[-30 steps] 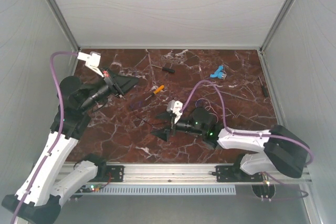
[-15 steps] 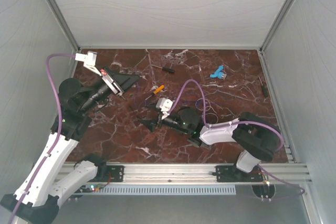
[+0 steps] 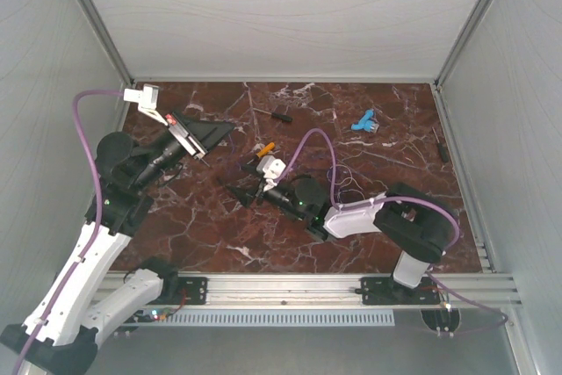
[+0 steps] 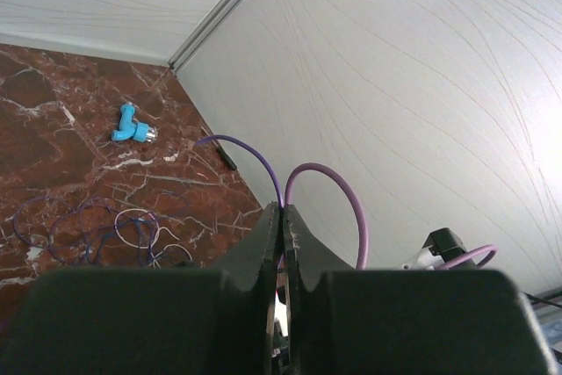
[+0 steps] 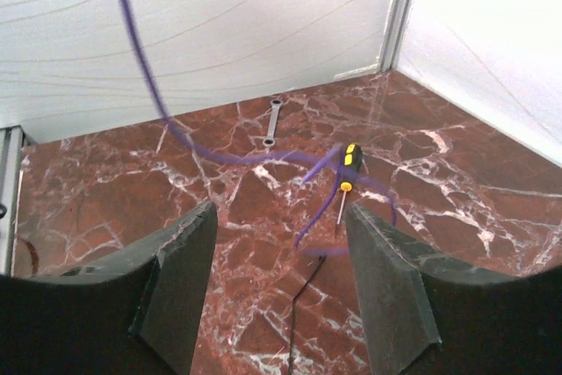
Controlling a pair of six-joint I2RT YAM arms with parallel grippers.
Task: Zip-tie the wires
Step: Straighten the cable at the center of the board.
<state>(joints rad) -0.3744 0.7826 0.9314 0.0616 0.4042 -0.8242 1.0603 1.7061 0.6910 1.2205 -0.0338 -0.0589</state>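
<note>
The wires (image 3: 349, 183) lie in thin purple-blue and whitish loops on the marble right of centre; they also show in the left wrist view (image 4: 98, 234). My right gripper (image 3: 237, 191) reaches left, well away from those loops, low over the table. It is open (image 5: 279, 213), with nothing between its fingers. Just beyond it lie a blurred thin purple strand (image 5: 327, 183) and a thin black strand (image 5: 299, 306). My left gripper (image 3: 224, 129) hovers at the back left, shut (image 4: 281, 211), with a thin purple-blue strand in its fingertips.
A small orange-handled screwdriver (image 3: 264, 149) lies just past the right gripper (image 5: 349, 167). A black-handled screwdriver (image 3: 281, 116) and a blue connector (image 3: 363, 120) sit near the back. Another dark tool (image 3: 442, 145) lies by the right wall, and a small wrench (image 5: 273, 121) by the far wall.
The right arm has swung left across the table, away from the wire loops, and its jaws have narrowed a little. The left gripper has shifted slightly up and back, still shut.
</note>
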